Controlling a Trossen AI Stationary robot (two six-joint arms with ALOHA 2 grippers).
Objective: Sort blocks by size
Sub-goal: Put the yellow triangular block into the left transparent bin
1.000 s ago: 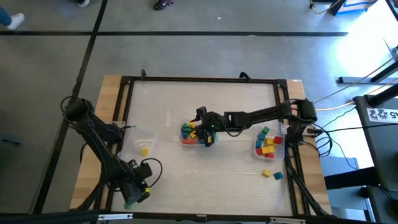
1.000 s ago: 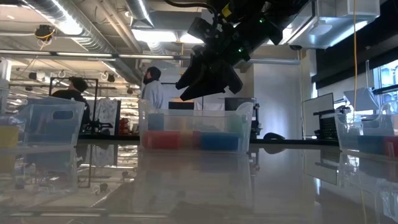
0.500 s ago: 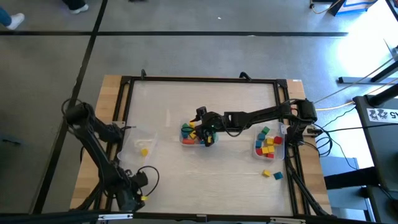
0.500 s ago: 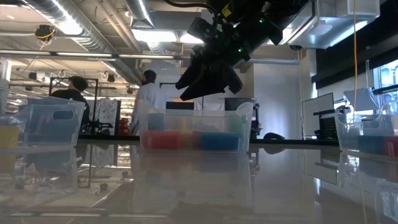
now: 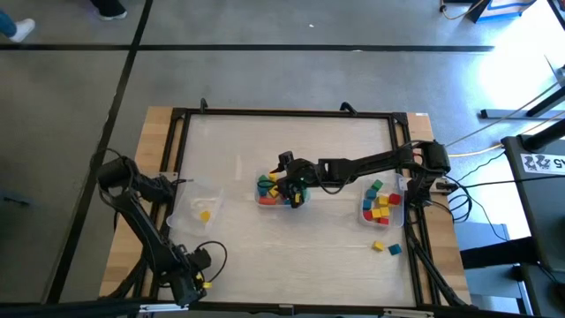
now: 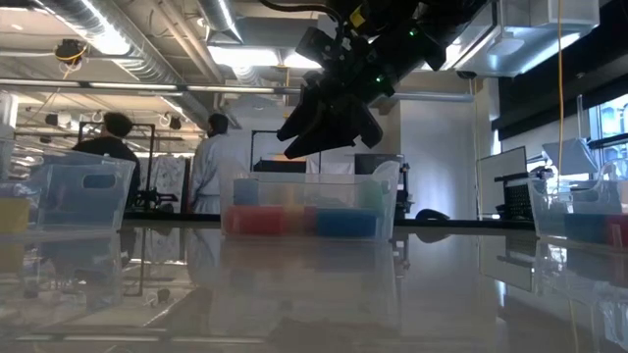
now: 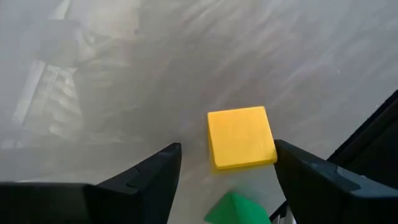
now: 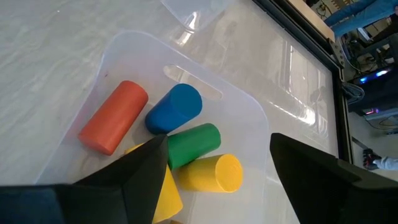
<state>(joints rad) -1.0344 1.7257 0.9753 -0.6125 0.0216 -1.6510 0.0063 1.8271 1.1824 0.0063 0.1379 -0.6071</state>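
Pale glossy table [image 5: 291, 238]; blocks [image 5: 381, 205] fill bins at centre and 3 o'clock. Right gripper [image 8: 214, 180] spread over centre bin [image 8: 252, 118]; left gripper [image 7: 227, 180] spread, 7 o'clock. Two people [image 6: 208, 162] stand beyond.

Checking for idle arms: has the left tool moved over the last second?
Yes. The left tool slid toward the table's near edge, away from the left bin.

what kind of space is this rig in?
Likely an open lab or workshop: exposed ceiling ducts, two people standing at benches behind the table, and cabled equipment on a concrete floor.
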